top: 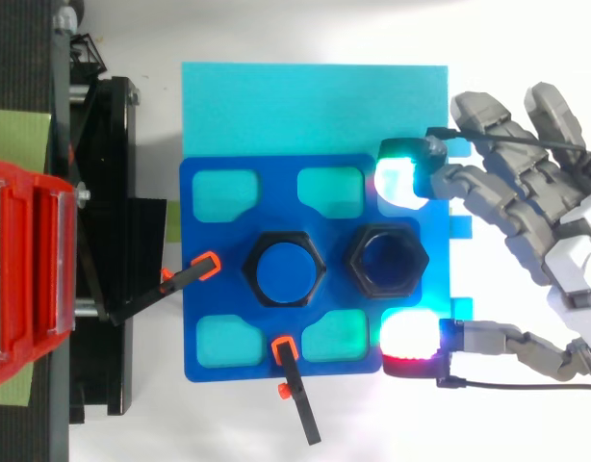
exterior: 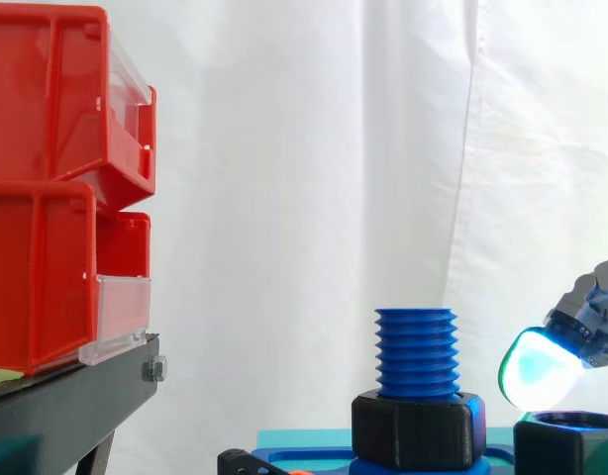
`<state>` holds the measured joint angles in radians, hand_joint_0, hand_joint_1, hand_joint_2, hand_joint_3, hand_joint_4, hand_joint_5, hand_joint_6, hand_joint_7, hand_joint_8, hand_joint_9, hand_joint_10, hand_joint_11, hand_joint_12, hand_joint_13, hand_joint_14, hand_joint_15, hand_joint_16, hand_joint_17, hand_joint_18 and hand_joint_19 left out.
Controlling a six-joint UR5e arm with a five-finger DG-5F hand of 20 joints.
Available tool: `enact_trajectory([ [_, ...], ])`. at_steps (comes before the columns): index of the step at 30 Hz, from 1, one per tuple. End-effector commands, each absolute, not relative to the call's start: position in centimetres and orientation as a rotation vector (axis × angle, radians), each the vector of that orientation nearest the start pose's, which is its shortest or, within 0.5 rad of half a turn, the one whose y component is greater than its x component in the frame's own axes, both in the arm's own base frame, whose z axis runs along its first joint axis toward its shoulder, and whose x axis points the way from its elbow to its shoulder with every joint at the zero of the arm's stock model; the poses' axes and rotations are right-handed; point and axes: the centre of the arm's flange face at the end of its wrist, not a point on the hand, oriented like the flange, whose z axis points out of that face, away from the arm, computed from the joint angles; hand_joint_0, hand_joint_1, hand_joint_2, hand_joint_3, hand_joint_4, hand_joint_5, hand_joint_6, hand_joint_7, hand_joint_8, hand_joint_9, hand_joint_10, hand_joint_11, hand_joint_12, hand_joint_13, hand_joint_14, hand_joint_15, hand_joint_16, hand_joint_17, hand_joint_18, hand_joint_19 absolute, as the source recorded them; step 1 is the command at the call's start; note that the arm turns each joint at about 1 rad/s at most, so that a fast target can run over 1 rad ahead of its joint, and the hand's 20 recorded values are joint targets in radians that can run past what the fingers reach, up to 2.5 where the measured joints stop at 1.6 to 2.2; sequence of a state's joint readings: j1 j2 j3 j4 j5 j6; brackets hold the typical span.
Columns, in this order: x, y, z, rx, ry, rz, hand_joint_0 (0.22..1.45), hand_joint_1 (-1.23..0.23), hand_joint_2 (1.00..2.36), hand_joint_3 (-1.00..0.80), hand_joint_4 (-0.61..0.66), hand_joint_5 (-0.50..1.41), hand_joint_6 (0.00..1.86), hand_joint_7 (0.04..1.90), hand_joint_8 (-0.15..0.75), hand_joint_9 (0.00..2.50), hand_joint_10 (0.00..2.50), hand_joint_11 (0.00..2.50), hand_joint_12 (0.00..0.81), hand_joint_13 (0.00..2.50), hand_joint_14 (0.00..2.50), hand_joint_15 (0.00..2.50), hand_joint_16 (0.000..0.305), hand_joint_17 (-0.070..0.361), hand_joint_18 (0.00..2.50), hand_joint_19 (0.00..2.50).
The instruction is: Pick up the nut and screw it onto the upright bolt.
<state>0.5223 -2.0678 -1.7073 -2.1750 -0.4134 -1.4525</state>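
Two glowing fingertips [top: 401, 178] of the spread, unclenched hand [top: 565, 236] flank the loose black nut [exterior: 566, 447], seemingly not touching it. It looks rigid and light, likely plastic: pinch opposite flats.

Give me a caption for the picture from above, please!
Open robot hand, glowing fingertips on either side of the loose black nut, beside the upright blue bolt on the blue plate.

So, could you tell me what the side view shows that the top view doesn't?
Side view alone: the bolt's thread ridges standing above its black collar. Top view alone: the nut's empty hole, with the hand's fingertips spread either side of it. Both: bolt, nut, hand, red bins.
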Motion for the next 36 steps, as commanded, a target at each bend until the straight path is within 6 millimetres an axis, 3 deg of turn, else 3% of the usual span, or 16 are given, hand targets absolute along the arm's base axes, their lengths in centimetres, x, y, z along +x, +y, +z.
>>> enact_trajectory([
  [1,62.28,9.82,22.25,0.736,1.24,-0.188,0.31,-0.73,1.0,-0.5,0.29,-0.27,0.5,0.78,0.323,0.05,0.0,0.0,0.476,0.06,0.0,0.0,0.066,0.148,0.0,0.0],
  [36,62.0,9.84,21.83,0.684,1.291,-0.164,0.32,-0.75,1.0,-0.5,0.31,-0.25,0.5,0.8,0.333,0.14,0.0,0.0,0.47,0.18,0.0,0.0,0.063,0.143,0.0,0.0],
])
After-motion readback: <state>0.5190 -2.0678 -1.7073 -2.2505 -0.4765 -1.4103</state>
